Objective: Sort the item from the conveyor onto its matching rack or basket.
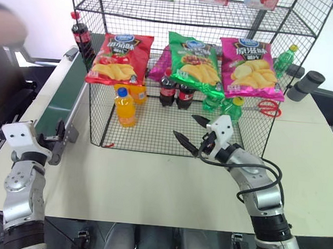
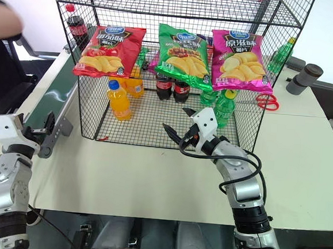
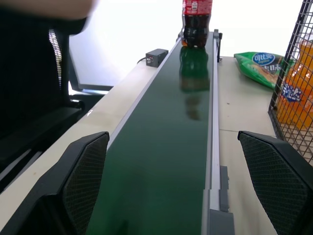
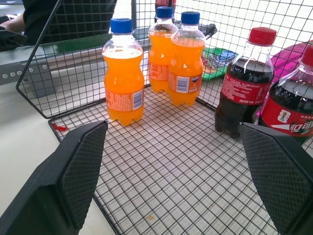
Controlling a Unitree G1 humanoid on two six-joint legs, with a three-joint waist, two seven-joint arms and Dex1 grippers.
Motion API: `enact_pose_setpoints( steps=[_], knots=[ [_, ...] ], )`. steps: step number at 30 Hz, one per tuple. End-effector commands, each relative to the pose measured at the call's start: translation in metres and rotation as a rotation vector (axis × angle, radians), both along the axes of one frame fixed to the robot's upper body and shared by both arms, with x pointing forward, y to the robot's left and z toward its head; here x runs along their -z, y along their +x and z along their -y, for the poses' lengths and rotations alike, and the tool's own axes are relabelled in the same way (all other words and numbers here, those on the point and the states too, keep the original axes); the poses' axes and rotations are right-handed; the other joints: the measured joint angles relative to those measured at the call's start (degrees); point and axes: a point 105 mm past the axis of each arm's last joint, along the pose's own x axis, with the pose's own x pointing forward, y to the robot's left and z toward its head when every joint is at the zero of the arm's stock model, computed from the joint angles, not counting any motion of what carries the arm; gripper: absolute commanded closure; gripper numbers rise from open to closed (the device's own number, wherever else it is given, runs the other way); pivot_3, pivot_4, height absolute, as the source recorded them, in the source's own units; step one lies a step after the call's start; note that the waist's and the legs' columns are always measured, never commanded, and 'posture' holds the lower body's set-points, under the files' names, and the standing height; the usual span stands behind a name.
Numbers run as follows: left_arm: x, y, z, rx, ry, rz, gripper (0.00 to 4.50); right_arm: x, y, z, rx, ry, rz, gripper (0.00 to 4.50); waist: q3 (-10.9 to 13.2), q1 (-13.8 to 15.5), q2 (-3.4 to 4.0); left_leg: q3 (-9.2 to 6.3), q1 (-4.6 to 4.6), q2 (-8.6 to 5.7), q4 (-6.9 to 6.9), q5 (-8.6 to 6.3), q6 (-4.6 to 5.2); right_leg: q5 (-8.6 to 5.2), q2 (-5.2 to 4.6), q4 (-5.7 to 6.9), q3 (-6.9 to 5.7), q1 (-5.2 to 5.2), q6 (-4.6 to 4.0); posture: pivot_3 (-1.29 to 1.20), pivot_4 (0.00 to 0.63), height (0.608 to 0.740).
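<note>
The item, a small cola bottle (image 1: 81,37) with a red cap, stands upright at the far end of the conveyor (image 1: 65,96), a dark-green belt in a grey frame. In the left wrist view the item (image 3: 196,22) is far ahead down the conveyor (image 3: 161,147). My left gripper (image 1: 63,133) is open at the belt's near end, with nothing between its fingers (image 3: 83,181). The rack (image 1: 182,74), a black wire-mesh shelf unit, stands on the table right of the belt. My right gripper (image 1: 186,128) is open and empty at the front edge of the rack's bottom tier.
On the bottom tier stand orange-drink bottles (image 4: 124,83), two cola bottles (image 4: 244,83) and green bottles (image 1: 234,107). Chip bags (image 1: 120,57) hang on the rack front. Red scissors (image 1: 269,108) and a grey cylinder (image 1: 306,85) lie at the right. A person (image 1: 4,25) stands beyond the belt.
</note>
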Motion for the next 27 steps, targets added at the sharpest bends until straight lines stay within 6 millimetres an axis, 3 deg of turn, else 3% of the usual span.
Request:
enact_pose_setpoints(
  steps=[1,27],
  knots=[
    [-0.01,-0.001,-0.001,-0.006,0.039,0.04,0.0,-0.005,-0.01,-0.009,-0.068,0.005,0.034,0.06,0.0,-0.1,0.0,0.0,0.0,0.0,0.0,0.0,0.0,0.0,0.0,0.0,0.0,0.0,0.0,0.0,0.15,0.74],
    [0.002,0.001,-0.006,-0.011,0.021,0.04,0.0,-0.004,-0.014,-0.014,-0.107,-0.001,0.029,0.06,0.0,0.0,0.0,0.0,0.0,0.01,0.0,0.0,0.0,0.0,-0.03,0.0,-0.01,0.0,0.0,0.0,0.15,0.74]
  ],
)
